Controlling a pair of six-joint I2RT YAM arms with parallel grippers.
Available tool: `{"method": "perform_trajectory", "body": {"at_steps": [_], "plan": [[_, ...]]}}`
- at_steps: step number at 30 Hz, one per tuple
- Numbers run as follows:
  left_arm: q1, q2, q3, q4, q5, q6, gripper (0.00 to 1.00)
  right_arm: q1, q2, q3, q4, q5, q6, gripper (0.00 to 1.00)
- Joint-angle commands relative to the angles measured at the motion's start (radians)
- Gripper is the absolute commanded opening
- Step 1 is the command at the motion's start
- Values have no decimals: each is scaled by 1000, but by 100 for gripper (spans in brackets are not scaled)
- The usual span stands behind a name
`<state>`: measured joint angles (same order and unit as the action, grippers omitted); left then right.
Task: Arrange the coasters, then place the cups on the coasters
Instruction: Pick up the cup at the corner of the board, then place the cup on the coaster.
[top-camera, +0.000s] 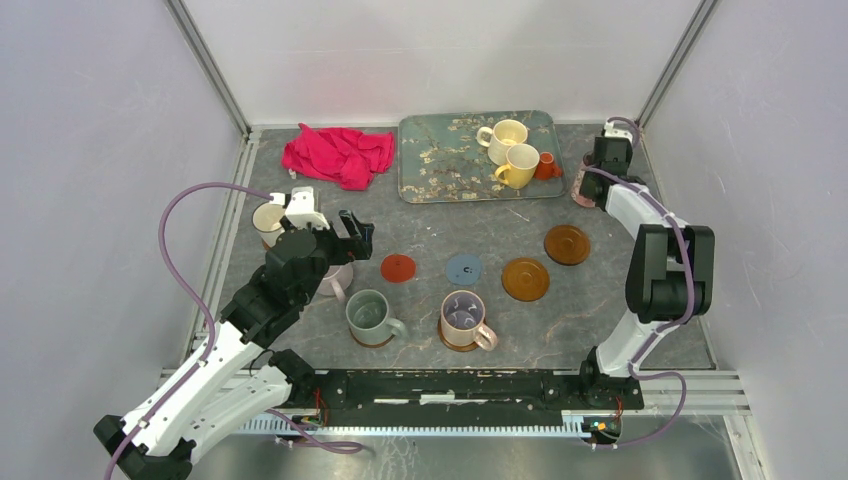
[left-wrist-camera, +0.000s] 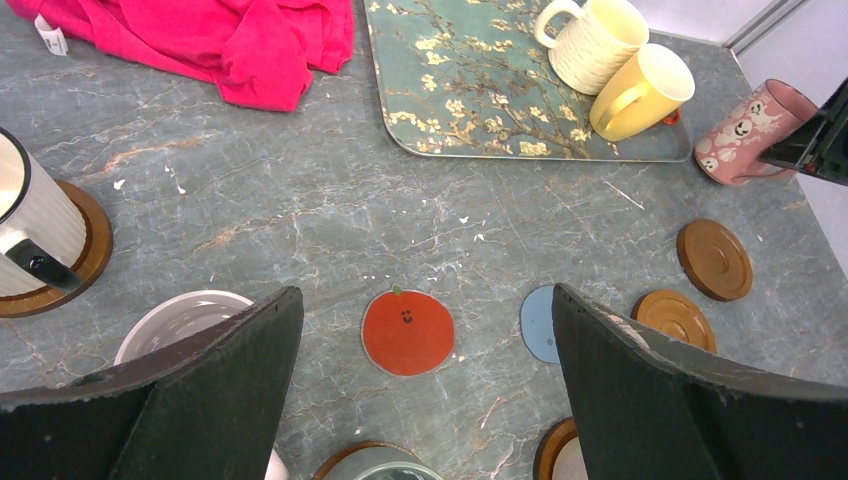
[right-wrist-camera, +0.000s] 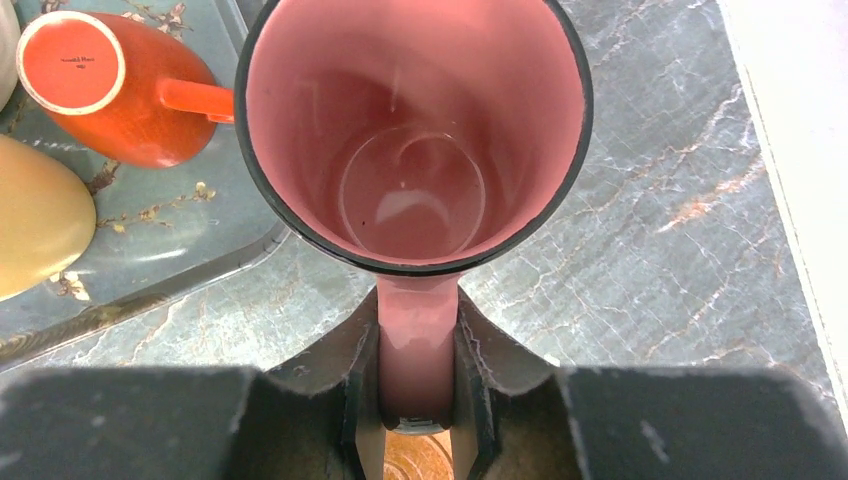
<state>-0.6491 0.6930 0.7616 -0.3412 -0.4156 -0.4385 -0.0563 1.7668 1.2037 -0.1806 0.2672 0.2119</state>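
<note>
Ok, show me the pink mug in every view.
Top external: pink mug at far right, beside the tray's right end, half hidden by the right arm.
Left wrist: upper right corner, right of the tray.
Right wrist: centre, seen down its mouth, handle between the fingers.
Shared landmark: the tray, always to its left.

The jaws are closed on the handle (right-wrist-camera: 417, 345) of the pink cup (right-wrist-camera: 415, 130), whose open mouth faces the camera and shows an empty, glossy inside. To its upper left, the orange cup (right-wrist-camera: 110, 90) turns its printed underside to the camera on the corner of the blossom-patterned tray (right-wrist-camera: 170, 250), just beside the yellow cup (right-wrist-camera: 35, 215) at the left edge. Grey marbled bench (right-wrist-camera: 650, 220) lies around them, and a small amber patch (right-wrist-camera: 415, 458) below the handle may be a coaster.
</note>
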Motion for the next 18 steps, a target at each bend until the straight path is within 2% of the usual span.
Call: {"method": "perform_trajectory", "body": {"at_steps": [1,10,18], "plan": [[4,-3,-4,33,-1,-23,100,-1,-117,-25,173,41,10,0],[5,0,-4,30,-12,-22,100,7,-186,-102,305,35,0,0],[4,3,-3,30,-14,-22,100,30,-285,-154,301,40,22,0]]}}
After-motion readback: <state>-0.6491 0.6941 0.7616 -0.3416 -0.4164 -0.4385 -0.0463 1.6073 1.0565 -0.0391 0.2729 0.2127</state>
